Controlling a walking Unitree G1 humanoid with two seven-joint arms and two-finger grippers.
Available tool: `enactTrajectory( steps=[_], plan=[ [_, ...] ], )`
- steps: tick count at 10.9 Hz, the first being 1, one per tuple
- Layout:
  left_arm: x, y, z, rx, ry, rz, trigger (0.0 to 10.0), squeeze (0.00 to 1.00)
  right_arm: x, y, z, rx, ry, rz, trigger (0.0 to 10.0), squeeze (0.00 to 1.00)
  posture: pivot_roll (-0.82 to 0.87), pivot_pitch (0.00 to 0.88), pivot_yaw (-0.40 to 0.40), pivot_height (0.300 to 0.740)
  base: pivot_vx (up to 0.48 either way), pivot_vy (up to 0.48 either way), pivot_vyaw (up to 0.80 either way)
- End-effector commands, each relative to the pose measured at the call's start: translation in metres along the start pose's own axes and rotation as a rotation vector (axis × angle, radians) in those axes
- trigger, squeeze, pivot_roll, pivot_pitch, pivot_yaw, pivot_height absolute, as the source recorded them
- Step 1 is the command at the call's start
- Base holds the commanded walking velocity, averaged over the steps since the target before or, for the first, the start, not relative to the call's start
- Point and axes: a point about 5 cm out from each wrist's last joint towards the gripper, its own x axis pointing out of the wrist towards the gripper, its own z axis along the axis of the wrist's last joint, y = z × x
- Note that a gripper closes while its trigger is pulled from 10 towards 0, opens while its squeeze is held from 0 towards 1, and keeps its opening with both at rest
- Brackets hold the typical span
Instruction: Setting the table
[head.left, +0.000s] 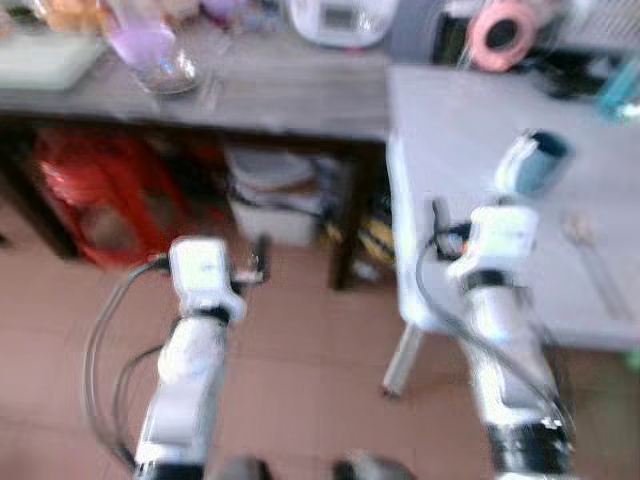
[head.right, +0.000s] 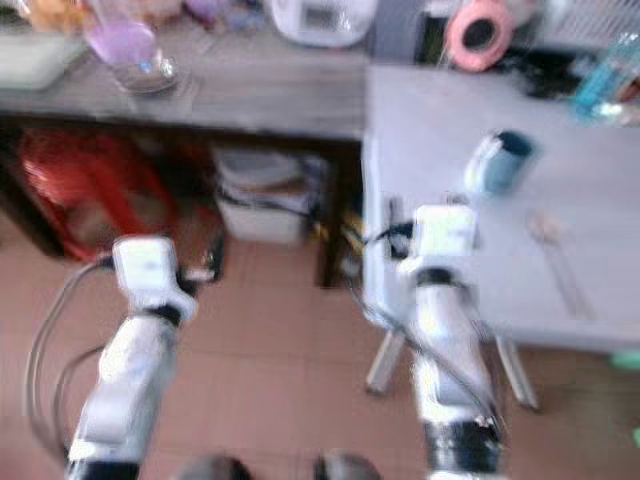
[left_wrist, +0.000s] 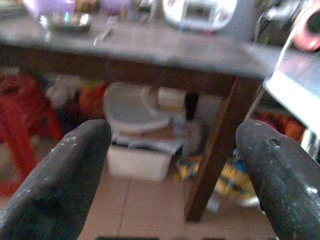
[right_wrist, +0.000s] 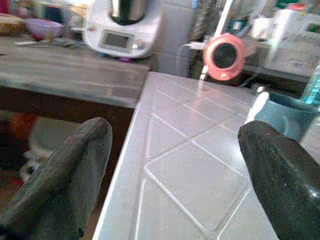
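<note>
A blue mug (head.left: 535, 160) stands on the white tiled table (head.left: 450, 120) at the right, and it also shows past my right fingers as the mug (right_wrist: 285, 112). A pale utensil (head.left: 590, 250) lies on that table, nearer than the mug. My right gripper (right_wrist: 175, 130) is open and empty over the table's left edge, short of the mug. My left gripper (left_wrist: 172, 135) is open and empty above the floor, facing the wooden table (head.left: 280, 95). Both head views are blurred.
On the wooden table stand a purple vessel (head.left: 145, 40), a metal bowl (head.left: 170, 75) and a white appliance (head.left: 340, 18). A pink round object (head.left: 500, 32) sits at the back. Under the wooden table are a red stool (head.left: 95, 190) and a white bin (head.left: 270, 195).
</note>
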Motion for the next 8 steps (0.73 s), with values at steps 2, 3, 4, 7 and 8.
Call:
enactTrajectory(
  steps=[2, 3, 4, 7, 8],
  plan=[
    [0.004, -0.004, 0.006, -0.001, -0.020, -0.015, 10.0, 0.00, 0.004, -0.005, 0.002, -0.006, -0.004, -0.018, 10.0, 0.00, -0.04, 0.132, 0.005, 0.740, 0.000, -0.435, 0.00],
    [0.004, -0.004, 0.007, 0.001, -0.022, -0.016, 10.0, 0.00, 0.004, -0.008, 0.000, -0.005, 0.010, -0.039, 10.0, 0.00, -0.04, 0.124, 0.006, 0.740, 0.000, -0.435, 0.00],
    [0.004, -0.004, 0.007, 0.001, -0.021, -0.015, 10.0, 0.00, 0.005, -0.012, -0.007, 0.014, 0.063, -0.072, 10.0, 0.00, -0.04, 0.128, 0.008, 0.740, 0.000, -0.435, 0.00],
    [0.001, -0.003, 0.004, 0.003, -0.007, -0.010, 10.0, 0.00, 0.007, -0.021, -0.019, -0.006, 0.143, -0.093, 10.0, 0.00, -0.04, 0.148, 0.009, 0.740, 0.000, -0.288, 0.00],
    [0.001, -0.003, 0.005, 0.004, -0.007, -0.011, 10.0, 0.00, 0.009, -0.026, -0.023, 0.002, 0.181, -0.103, 10.0, 0.00, -0.03, 0.160, 0.010, 0.740, 0.000, 0.000, 0.00]
  ],
)
